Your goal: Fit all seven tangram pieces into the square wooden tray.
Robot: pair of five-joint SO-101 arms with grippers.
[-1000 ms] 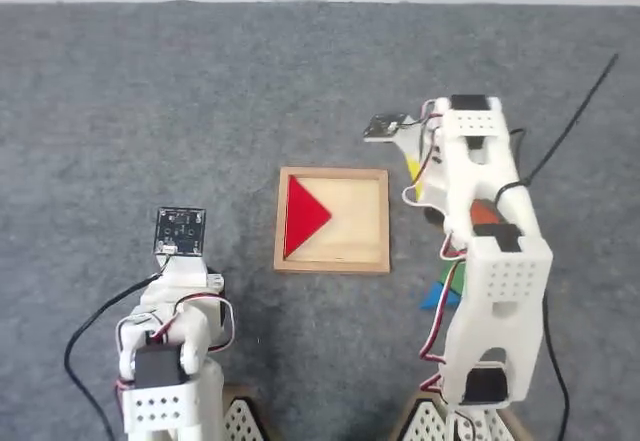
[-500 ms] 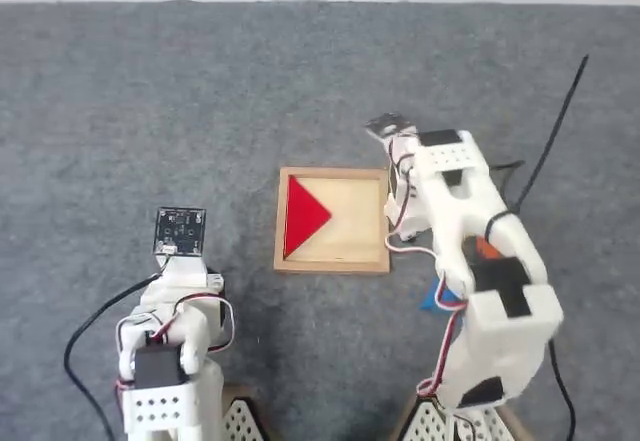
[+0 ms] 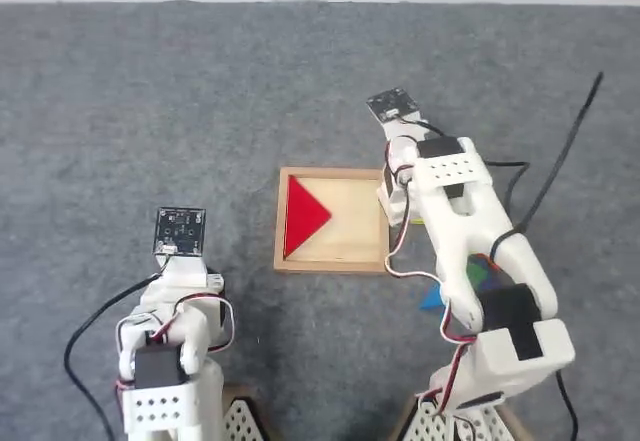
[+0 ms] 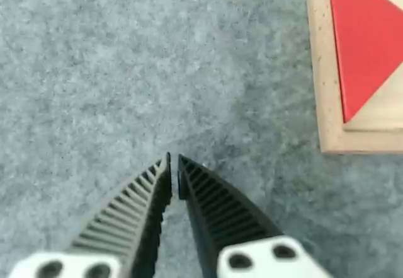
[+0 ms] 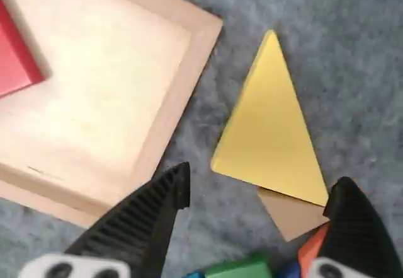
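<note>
The square wooden tray (image 3: pixel 333 261) lies mid-table with a red triangle (image 3: pixel 303 216) in its left half. My right arm (image 3: pixel 455 191) stretches to the tray's right edge. In the right wrist view my right gripper (image 5: pixel 261 190) is open and straddles the near corner of a yellow triangle (image 5: pixel 267 127) lying just outside the tray rim (image 5: pixel 182 82). A tan piece (image 5: pixel 289 214), an orange piece (image 5: pixel 313 253) and a green piece (image 5: pixel 236 270) crowd in front of the yellow one. My left gripper (image 4: pixel 173 161) is shut and empty over bare felt, short of the tray's corner (image 4: pixel 321 89).
Green (image 3: pixel 472 275) and blue (image 3: pixel 432 299) pieces peek out from under the right arm, to the right of the tray. Grey felt covers the table. The left arm's camera board (image 3: pixel 180 231) sits left of the tray. A black cable (image 3: pixel 560 151) trails at the right.
The right arm has swung left from over the loose pieces to the tray's right edge, and its wrist has turned. The left arm has stayed still.
</note>
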